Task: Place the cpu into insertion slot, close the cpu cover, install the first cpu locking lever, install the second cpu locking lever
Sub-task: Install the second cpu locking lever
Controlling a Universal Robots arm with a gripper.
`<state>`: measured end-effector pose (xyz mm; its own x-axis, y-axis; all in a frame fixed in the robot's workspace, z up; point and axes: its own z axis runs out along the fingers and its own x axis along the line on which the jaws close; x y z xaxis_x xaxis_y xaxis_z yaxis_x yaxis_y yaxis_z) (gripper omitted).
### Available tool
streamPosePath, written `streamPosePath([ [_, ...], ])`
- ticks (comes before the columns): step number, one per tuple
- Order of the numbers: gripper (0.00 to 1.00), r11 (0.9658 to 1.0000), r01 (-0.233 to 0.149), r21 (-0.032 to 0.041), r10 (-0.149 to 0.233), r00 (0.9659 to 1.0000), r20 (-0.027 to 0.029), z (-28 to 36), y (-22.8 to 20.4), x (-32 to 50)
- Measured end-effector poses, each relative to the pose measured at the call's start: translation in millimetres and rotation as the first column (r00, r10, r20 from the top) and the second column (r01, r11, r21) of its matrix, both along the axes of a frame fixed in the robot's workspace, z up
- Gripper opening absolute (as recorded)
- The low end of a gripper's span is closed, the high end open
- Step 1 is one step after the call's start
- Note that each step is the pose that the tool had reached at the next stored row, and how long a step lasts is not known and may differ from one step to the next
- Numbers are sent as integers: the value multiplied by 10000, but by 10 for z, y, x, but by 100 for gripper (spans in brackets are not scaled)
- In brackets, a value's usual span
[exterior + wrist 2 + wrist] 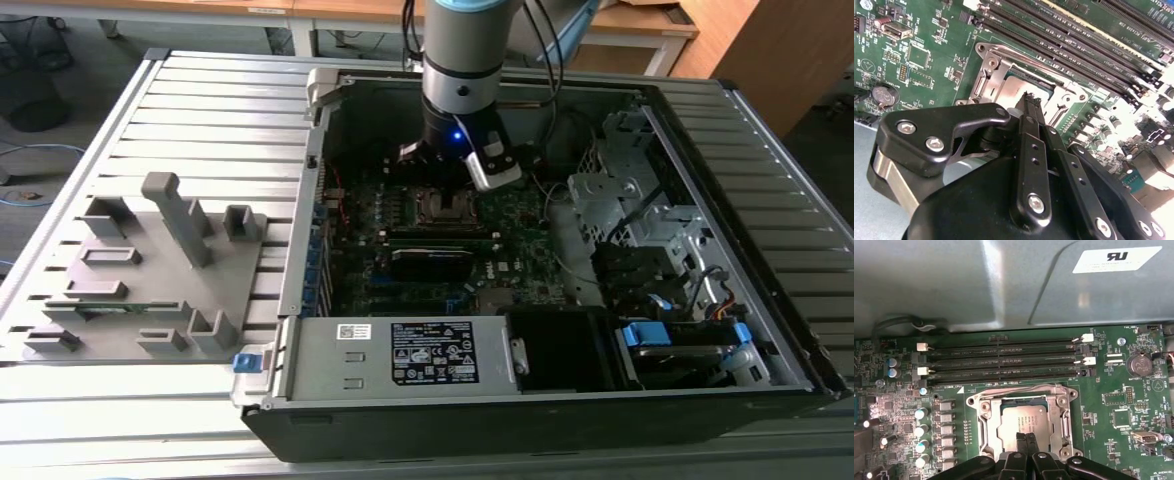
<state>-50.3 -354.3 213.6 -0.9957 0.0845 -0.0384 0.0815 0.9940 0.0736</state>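
1. Cpu (pixel 1021 421) sat flat in the insertion slot (pixel 985 427), with the cpu cover (pixel 1023 401) framing it.
2. Gripper (pixel 1025 438) hovered right over the chip's near edge, fingers (pixel 1030 117) pressed together, holding nothing.
3. My guess at the risk: those tips could scrape the chip or slip off the thin frame if they came down crooked.
4. Room was tight: memory slots (pixel 1004 361) ran just beside the socket, and the case wall (pixel 314 190) boxed things in.
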Motion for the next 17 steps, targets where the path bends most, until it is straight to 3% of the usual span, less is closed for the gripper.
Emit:
streamPosePath([
  [17,11,10000,1,0,-1,10000,-9,113,9,3],
])
